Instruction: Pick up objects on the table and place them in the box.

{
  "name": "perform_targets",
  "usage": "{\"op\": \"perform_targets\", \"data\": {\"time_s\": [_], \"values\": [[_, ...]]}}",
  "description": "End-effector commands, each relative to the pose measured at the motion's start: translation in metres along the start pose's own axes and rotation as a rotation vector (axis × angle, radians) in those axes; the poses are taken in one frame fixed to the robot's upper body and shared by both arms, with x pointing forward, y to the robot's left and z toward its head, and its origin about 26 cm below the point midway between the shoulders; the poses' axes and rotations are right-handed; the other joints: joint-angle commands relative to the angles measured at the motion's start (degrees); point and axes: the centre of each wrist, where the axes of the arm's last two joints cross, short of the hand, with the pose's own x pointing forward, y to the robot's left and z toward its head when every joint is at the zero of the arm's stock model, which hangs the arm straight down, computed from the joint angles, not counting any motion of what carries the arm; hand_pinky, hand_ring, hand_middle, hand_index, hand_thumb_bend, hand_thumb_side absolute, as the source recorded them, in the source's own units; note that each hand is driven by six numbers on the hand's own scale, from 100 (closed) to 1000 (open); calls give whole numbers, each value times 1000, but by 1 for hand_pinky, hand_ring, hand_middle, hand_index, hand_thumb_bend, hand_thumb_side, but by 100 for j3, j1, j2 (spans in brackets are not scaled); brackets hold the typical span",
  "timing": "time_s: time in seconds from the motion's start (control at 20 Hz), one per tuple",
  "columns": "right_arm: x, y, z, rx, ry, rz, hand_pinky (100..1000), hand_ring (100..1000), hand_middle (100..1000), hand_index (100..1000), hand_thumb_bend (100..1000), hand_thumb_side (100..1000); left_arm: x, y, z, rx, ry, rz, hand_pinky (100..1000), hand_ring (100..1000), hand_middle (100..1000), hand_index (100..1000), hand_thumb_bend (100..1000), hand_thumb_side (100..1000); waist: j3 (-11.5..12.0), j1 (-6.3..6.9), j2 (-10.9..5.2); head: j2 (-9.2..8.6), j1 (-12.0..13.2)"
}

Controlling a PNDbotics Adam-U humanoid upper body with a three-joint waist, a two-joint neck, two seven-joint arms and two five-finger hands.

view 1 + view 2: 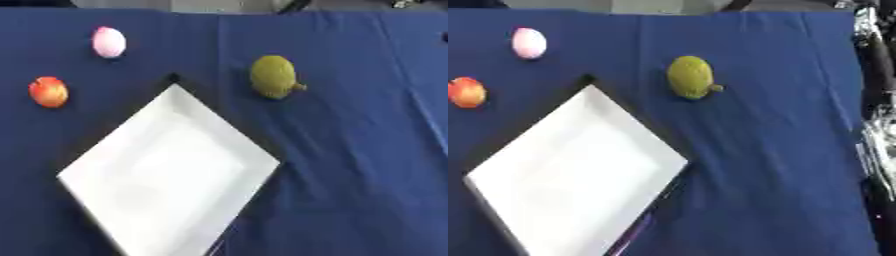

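A shallow white box (pixel 166 175) lies turned like a diamond on the blue tablecloth, with nothing in it. A pink egg-shaped object (pixel 108 42) sits at the far left. A red-orange round fruit (pixel 48 92) lies left of the box's upper corner. An olive-green fruit with a short stem (pixel 276 76) rests beyond the box, towards the middle. Black and silver parts of my right arm (pixel 877 145) run along the right edge of the right eye view, apart from all the objects. My left hand does not show.
The blue cloth (pixel 350 165) covers the table to its far edge at the top. A small dark thing (pixel 172 77) lies at the box's far corner. A thin dark strip (pixel 645 220) lies along the box's lower right side.
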Motion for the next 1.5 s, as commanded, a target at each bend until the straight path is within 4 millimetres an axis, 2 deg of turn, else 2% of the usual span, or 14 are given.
{"op": "perform_targets", "data": {"time_s": [0.05, 0.6, 0.9, 1.1, 1.3, 1.35, 1.5], "values": [[5, -2, -4, 8, -28, 17, 891, 926, 898, 916, 100, 655, 9, 4, -7, -8, -38, -20, 773, 860, 661, 857, 474, 638, 0, -67, -61, -67, 18], [4, -2, -4, 11, -22, 18, 890, 910, 889, 913, 100, 656, 10, 3, -7, -8, -40, -17, 772, 851, 647, 846, 474, 636, -4, -62, -50, -72, -2], [7, -9, -6, -18, -32, 36, 886, 884, 870, 904, 100, 651, 24, 3, -17, -10, -100, -34, 774, 850, 647, 849, 475, 630, 15, -33, -22, -98, -46], [7, -12, -8, -29, -32, 50, 886, 881, 871, 905, 100, 650, 40, 13, -34, -63, -154, -141, 778, 861, 668, 869, 486, 630, 23, 15, -44, -90, -52], [7, -14, -7, -21, -30, 68, 885, 878, 869, 902, 100, 651, 43, 18, -47, -154, -137, -297, 790, 869, 687, 881, 524, 636, 32, 105, -54, -61, -102], [6, -15, -7, -20, -27, 72, 885, 877, 868, 902, 100, 651, 49, 27, -55, -204, -132, -393, 794, 869, 688, 883, 527, 638, 22, 113, -54, -59, -96], [5, -15, -6, -19, -21, 80, 885, 876, 867, 901, 100, 651, 82, 50, -80, -399, -118, -669, 807, 867, 713, 886, 528, 620, 3, 125, -61, -35, -87]]}}
